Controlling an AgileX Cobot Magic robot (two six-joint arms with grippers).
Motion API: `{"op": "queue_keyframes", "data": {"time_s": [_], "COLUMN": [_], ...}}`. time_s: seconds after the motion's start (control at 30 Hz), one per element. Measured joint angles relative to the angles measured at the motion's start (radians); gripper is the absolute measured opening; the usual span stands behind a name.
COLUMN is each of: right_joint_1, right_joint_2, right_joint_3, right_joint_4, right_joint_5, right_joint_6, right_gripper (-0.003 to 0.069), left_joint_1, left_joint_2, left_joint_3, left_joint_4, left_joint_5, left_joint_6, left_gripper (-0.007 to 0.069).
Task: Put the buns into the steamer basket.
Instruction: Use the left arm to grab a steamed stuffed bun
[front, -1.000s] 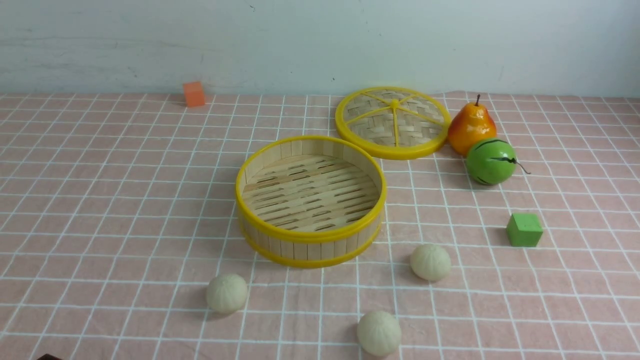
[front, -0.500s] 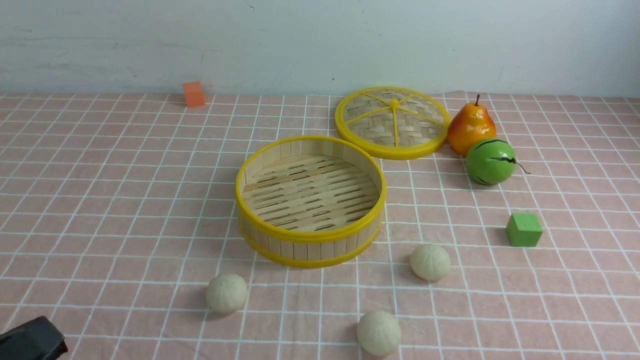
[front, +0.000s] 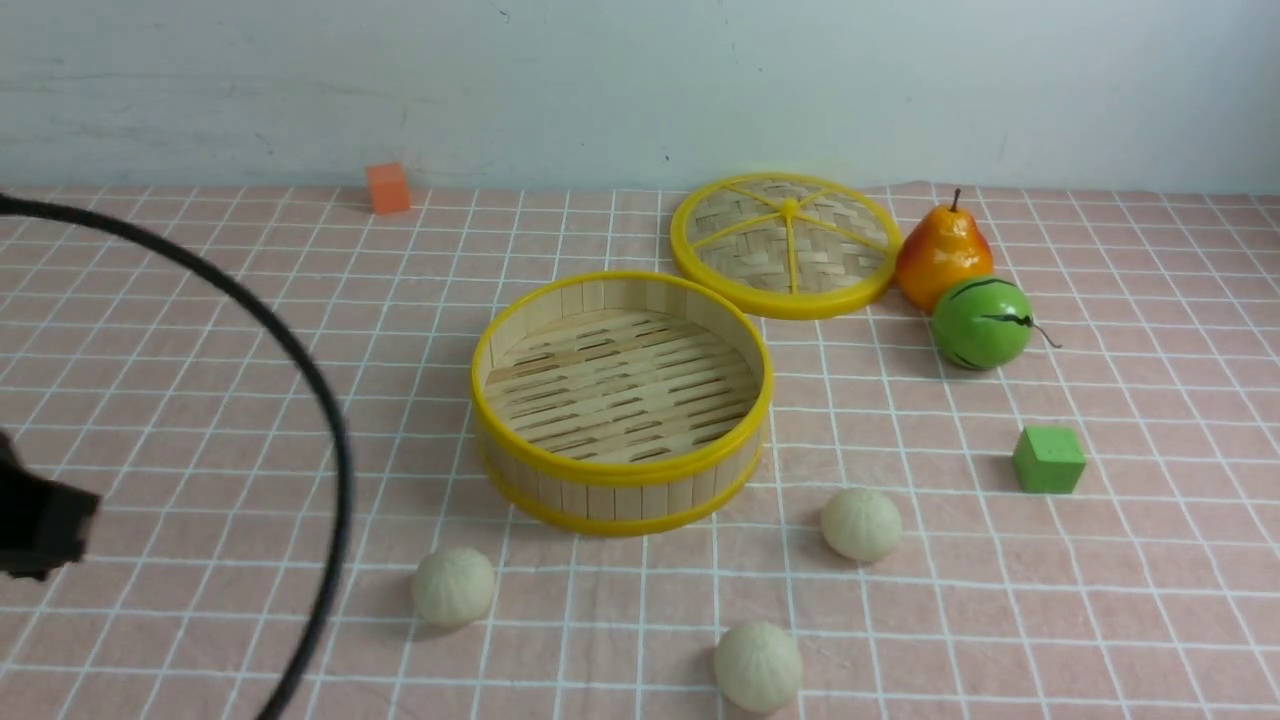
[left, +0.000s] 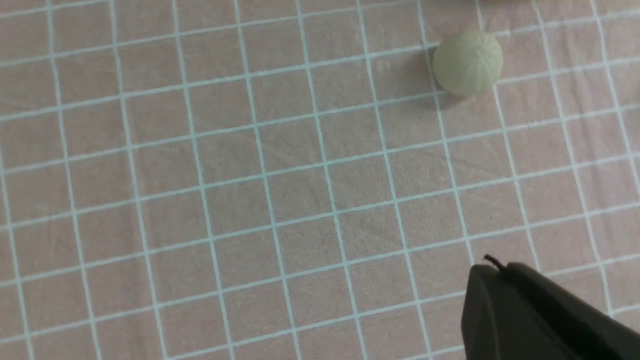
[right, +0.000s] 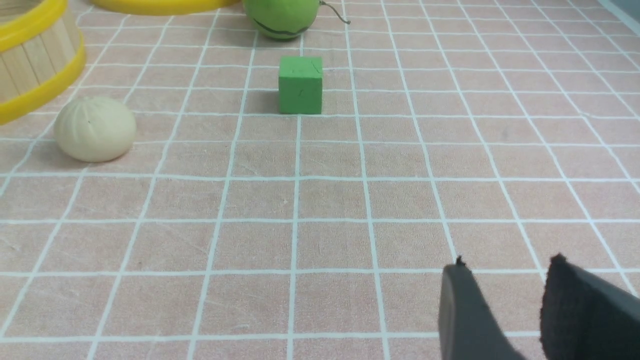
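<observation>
Buns sit on the gridded cloth (front: 1150, 560) around the steamer basket (front: 622, 470): one (front: 454, 588) at the basket's seven o'clock, another (front: 758, 667) toward its five o'clock, the third (front: 861, 524) near its four o'clock. The woven lid (front: 790, 240) lies at its one o'clock. The left gripper (left: 500, 265) is closed, its fingers together with nothing between them; the right gripper (right: 507, 265) is open, a gap between its fingertips, and holds nothing.
</observation>
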Motion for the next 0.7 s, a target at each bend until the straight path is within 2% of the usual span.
{"op": "queue_keyframes", "data": {"time_s": [0.13, 0.27, 0.33, 0.4, 0.43, 0.5, 0.53, 0.57, 0.7], "right_joint_1": [0.000, 0.000, 0.000, 0.000, 0.000, 0.000, 0.000, 0.000, 0.000], "right_joint_2": [0.000, 0.000, 0.000, 0.000, 0.000, 0.000, 0.000, 0.000, 0.000], "right_joint_3": [0.000, 0.000, 0.000, 0.000, 0.000, 0.000, 0.000, 0.000, 0.000], "right_joint_4": [0.000, 0.000, 0.000, 0.000, 0.000, 0.000, 0.000, 0.000, 0.000], "right_joint_5": [0.000, 0.000, 0.000, 0.000, 0.000, 0.000, 0.000, 0.000, 0.000], "right_joint_6": [0.000, 0.000, 0.000, 0.000, 0.000, 0.000, 0.000, 0.000, 0.000], "right_gripper": [0.0239, 0.0239, 0.0239, 0.0239, 0.0239, 0.0239, 0.0239, 0.0239, 0.0239], "left_joint_1": [-0.107, -0.145, -0.158, -0.161, -0.161, -0.161, -0.161, -0.161, -0.161], "left_joint_2": [0.164, 0.289, 0.384, 0.467, 0.475, 0.561, 0.573, 0.616, 0.698], "left_joint_3": [-0.055, -0.099, -0.135, -0.164, -0.167, -0.190, -0.191, -0.193, -0.193], "left_joint_4": [0.051, 0.060, 0.059, 0.053, 0.051, 0.050, 0.050, 0.050, 0.050], "left_joint_5": [-0.009, -0.042, -0.074, -0.093, -0.095, -0.116, -0.121, -0.147, -0.214], "left_joint_6": [-0.048, -0.102, -0.119, -0.122, -0.123, -0.125, -0.125, -0.126, -0.126], "left_gripper": [-0.0013, -0.0009, 0.0031, 0.0104, 0.0111, 0.0230, 0.0249, 0.0314, 0.0438]}}
